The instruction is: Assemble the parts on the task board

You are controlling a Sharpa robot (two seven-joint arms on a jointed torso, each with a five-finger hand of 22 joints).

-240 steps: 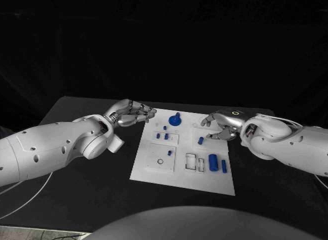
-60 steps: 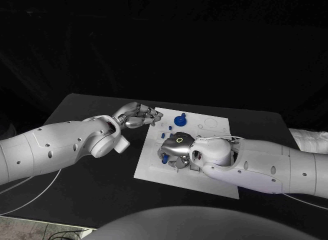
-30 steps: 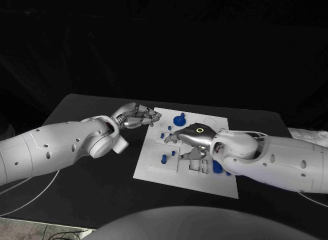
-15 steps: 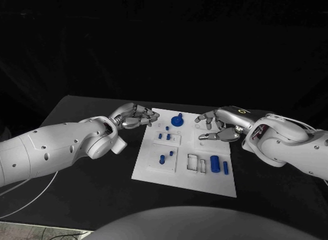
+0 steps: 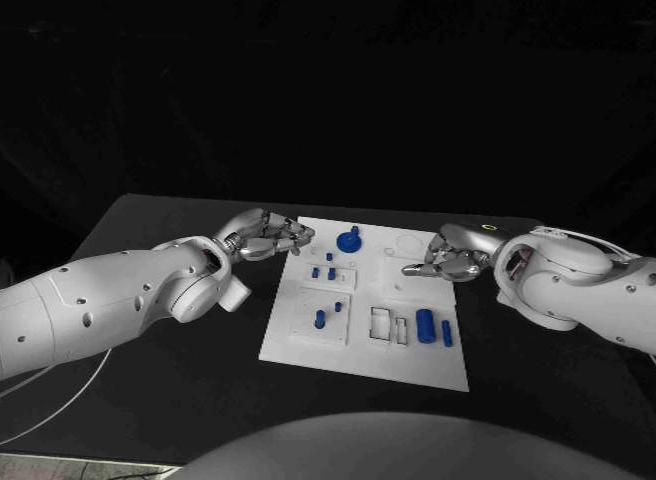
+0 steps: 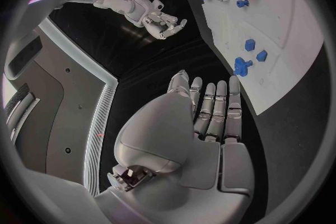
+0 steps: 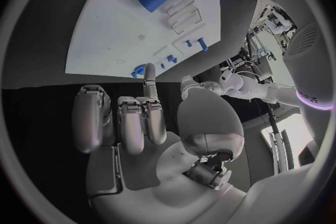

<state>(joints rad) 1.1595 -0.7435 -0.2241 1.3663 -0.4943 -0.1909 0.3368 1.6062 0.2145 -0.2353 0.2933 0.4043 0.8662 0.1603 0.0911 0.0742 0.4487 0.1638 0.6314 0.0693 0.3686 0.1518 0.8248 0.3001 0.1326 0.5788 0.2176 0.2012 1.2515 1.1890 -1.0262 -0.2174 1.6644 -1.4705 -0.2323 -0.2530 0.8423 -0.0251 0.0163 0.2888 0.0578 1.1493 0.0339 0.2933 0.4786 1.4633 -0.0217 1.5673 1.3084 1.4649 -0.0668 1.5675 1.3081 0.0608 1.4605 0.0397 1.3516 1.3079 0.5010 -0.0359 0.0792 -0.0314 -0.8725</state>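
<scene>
Head view: right hand (image 5: 451,256) withdrawn (fingers curled) since.

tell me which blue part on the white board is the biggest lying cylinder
The thick blue cylinder near the white task board's near right corner; the thinner blue rod lies just beside it.

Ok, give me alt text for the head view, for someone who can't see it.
A white rectangular task board lies mid-table on a black table, with small blue parts lying on it or standing in it. The left silver hand hovers with fingers curled at the board's far left corner; the right silver hand is curled over its right edge, holding nothing visible.
</scene>
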